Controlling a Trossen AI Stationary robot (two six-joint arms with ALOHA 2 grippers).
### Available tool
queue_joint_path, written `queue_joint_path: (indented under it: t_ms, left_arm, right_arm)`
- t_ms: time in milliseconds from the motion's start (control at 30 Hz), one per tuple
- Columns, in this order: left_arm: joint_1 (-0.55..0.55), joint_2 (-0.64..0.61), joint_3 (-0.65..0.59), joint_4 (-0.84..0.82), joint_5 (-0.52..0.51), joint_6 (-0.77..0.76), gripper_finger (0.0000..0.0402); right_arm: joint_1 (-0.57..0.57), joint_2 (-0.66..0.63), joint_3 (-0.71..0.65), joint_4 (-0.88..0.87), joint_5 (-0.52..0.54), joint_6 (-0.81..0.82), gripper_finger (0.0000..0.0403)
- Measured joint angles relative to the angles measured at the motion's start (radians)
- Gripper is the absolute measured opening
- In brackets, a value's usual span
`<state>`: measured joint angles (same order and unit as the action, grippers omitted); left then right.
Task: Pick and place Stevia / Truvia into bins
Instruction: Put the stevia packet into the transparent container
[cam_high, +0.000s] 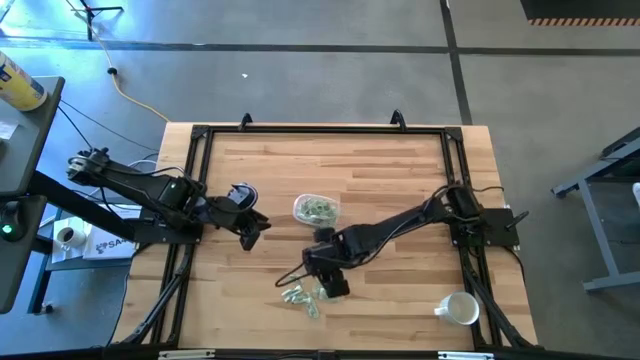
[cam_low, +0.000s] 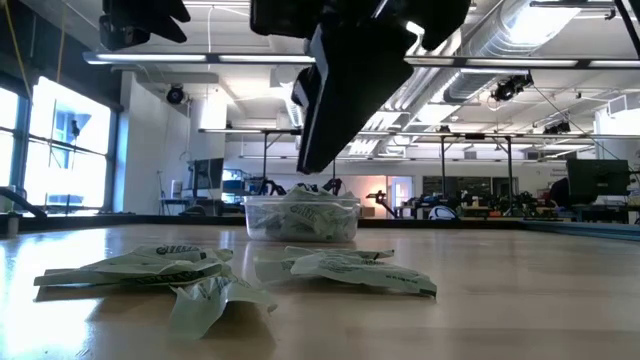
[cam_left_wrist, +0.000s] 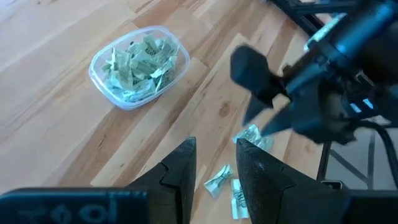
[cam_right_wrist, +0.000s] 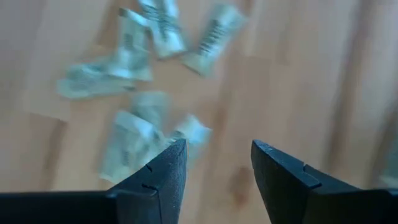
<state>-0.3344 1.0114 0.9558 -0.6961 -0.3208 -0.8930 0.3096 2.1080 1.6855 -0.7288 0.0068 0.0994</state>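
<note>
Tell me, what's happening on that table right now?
Right pincer open, empty, above loose sachets. Left pincer open, waiting aside. Bowl part filled. Nothing in the way.

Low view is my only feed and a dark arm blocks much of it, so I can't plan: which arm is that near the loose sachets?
Observer: That is the right end effector. The high view shows it raised off the table right beside the loose sachets.
Operator: Is it holding one?
Observer: No. Its wrist view shows the fingers apart with nothing between them.
Operator: And the other arm?
Observer: The left end effector is open and empty, off to the left of the bowl.
</note>
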Motion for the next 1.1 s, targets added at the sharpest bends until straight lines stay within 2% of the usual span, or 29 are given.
queue_joint_path:
  t_ms: [267, 433, 667, 833, 1100]
  left_arm:
    - [0.000, 0.047, 0.000, -0.002, 0.063, 0.008, 0.0147]
    - [0.000, 0.076, 0.000, -0.002, 0.104, 0.034, 0.0147]
    - [0.000, 0.082, 0.000, -0.001, 0.103, 0.066, 0.0147]
    - [0.000, 0.082, 0.000, -0.002, 0.103, 0.081, 0.0147]
    - [0.000, 0.082, -0.001, -0.002, 0.102, 0.097, 0.0147]
  right_arm:
    - [0.033, 0.071, 0.000, 0.029, -0.009, 0.210, 0.0169]
    - [0.060, 0.073, 0.000, 0.030, 0.109, 0.373, 0.0168]
    - [0.082, 0.091, 0.000, 0.016, 0.181, 0.525, 0.0165]
    - [0.085, 0.114, 0.000, 0.046, 0.167, 0.566, 0.0165]
    - [0.081, 0.133, 0.000, 0.018, 0.204, 0.556, 0.0161]
